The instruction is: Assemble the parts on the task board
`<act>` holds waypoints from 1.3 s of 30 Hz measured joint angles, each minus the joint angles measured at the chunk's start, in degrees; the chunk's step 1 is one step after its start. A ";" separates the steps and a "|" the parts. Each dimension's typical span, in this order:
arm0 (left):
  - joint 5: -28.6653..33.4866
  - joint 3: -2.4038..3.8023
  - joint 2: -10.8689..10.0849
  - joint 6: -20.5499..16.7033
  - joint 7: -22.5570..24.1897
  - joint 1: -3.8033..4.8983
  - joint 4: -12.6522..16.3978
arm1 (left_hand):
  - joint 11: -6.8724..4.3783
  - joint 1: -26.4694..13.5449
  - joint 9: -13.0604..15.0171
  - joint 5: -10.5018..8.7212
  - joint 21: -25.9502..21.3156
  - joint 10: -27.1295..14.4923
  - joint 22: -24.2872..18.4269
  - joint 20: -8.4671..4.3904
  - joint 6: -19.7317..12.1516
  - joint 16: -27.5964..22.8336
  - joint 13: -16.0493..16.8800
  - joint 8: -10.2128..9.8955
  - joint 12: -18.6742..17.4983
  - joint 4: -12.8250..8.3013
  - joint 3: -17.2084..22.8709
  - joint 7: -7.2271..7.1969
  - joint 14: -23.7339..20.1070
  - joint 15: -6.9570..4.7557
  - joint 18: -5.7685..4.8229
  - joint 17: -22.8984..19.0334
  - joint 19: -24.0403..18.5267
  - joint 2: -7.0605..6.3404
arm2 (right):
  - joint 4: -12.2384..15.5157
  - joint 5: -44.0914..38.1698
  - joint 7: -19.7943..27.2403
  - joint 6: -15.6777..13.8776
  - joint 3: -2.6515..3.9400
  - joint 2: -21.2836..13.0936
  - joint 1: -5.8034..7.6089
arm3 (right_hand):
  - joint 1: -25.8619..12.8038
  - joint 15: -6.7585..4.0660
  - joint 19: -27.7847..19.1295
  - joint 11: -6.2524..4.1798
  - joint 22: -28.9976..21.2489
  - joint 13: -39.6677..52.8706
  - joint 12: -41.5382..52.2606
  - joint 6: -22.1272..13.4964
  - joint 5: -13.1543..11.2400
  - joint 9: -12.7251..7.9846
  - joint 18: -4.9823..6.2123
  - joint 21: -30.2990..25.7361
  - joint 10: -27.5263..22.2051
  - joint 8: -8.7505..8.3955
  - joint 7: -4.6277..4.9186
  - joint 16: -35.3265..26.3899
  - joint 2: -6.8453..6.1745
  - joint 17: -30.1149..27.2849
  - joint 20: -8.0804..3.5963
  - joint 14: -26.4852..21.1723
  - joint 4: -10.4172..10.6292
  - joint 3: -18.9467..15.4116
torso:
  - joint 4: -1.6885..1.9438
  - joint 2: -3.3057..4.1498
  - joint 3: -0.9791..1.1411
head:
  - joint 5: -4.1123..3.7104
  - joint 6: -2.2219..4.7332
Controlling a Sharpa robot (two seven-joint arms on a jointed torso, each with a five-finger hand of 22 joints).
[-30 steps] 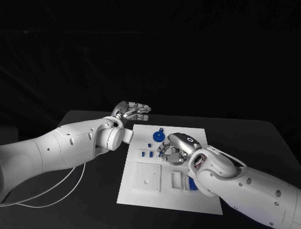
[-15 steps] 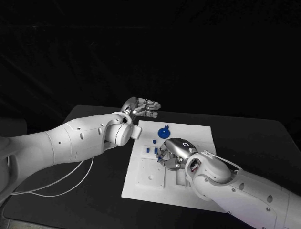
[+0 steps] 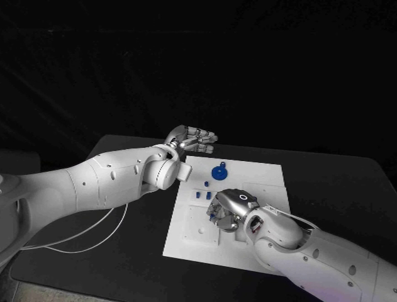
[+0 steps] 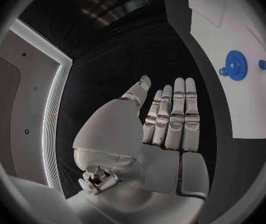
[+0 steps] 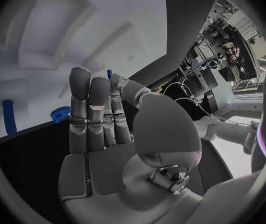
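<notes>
The white task board (image 3: 262, 182) lies in the middle of the black table. A blue gear (image 3: 219, 173) sits near its far edge, also seen in the left wrist view (image 4: 235, 64). Small blue parts (image 3: 199, 196) lie on its left side. My right hand (image 3: 230, 211) hovers low over the board's middle with its fingers (image 5: 89, 114) curled nearly shut. A blue sliver (image 5: 110, 74) shows between thumb and nearest finger; I cannot tell if it is touched. My left hand (image 3: 192, 139) floats beyond the board's far left corner, flat and holding nothing (image 4: 170, 119).
A blue peg (image 5: 8, 117) and another blue piece (image 5: 60, 113) lie on the board beyond my right hand. White cables (image 3: 89, 242) trail over the table's left side. Bare black table (image 3: 343, 182) lies to the right of the board.
The head view has shifted. My right hand has drawn a little nearer across the board. My left hand stays near the far left corner.
</notes>
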 measured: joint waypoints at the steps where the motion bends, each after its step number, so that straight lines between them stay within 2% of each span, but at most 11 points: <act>1: -0.01 0.00 0.00 0.03 -0.01 0.00 0.04 | 0.00 0.00 0.00 0.00 0.00 0.00 0.00 0.00 0.00 0.00 0.00 0.00 0.00 0.00 0.00 0.00 0.00 0.00 0.00 0.00 0.00 0.00 | 0.00 -0.16 -0.07 0.06 -0.02 0.00 -0.05 | 0.00 0.00 0.00 0.00 0.55 0.00 0.00 0.00 0.00 0.00 0.00 -0.36 -0.01 0.00 0.00 0.00 0.00 0.00 0.00 0.00 0.00 0.00 | 0.00 0.00 0.00 | 0.05 -0.06; 7: -0.06 0.01 -0.03 0.16 -0.06 0.00 0.18 | 0.00 0.00 0.00 0.00 0.00 0.00 0.00 0.00 0.00 0.00 0.00 0.00 0.00 0.00 0.00 0.00 0.00 0.00 0.00 0.00 0.00 0.00 | -0.07 -0.93 -0.55 0.36 -0.06 -0.02 -0.19 | 0.00 0.01 0.12 -0.11 1.91 0.01 -0.01 0.00 -0.01 -0.01 0.00 -1.32 -0.01 -0.02 0.00 -0.03 -0.01 0.00 0.04 0.01 -0.09 0.08 | -0.04 0.00 -0.02 | 0.30 -0.29; 19: -0.14 0.01 -0.26 0.25 -0.14 0.00 0.23 | 0.00 0.23 -0.01 0.00 0.27 0.00 -0.47 0.00 0.00 0.00 0.00 0.00 0.00 0.00 0.00 0.00 0.00 0.00 0.00 -0.01 0.00 0.23 | -0.48 -2.05 -1.68 0.12 -0.07 -0.01 -0.23 | -0.11 0.03 0.91 -0.01 4.59 0.01 0.18 -0.01 -0.03 -0.01 0.03 -3.12 0.28 -0.07 0.01 -0.03 -0.12 -0.06 -0.01 0.03 -0.30 0.16 | -0.07 -0.01 0.03 | 0.22 -0.40; 39: -0.18 0.01 -0.26 0.27 -0.23 0.00 0.30 | 0.00 0.23 -0.01 0.00 0.27 0.00 -0.90 0.00 0.00 0.00 0.00 0.00 0.00 0.17 -0.17 0.00 0.01 0.00 0.00 -0.01 0.00 0.23 | -0.82 -2.96 -2.79 -1.14 -0.13 0.48 -0.26 | -0.26 0.12 1.06 -0.11 5.25 0.02 0.22 0.05 -0.23 0.03 0.06 -3.57 0.37 -0.12 -0.05 -0.03 -0.29 -0.05 -0.01 0.12 -0.21 0.41 | -0.02 0.00 0.03 | 0.66 -0.60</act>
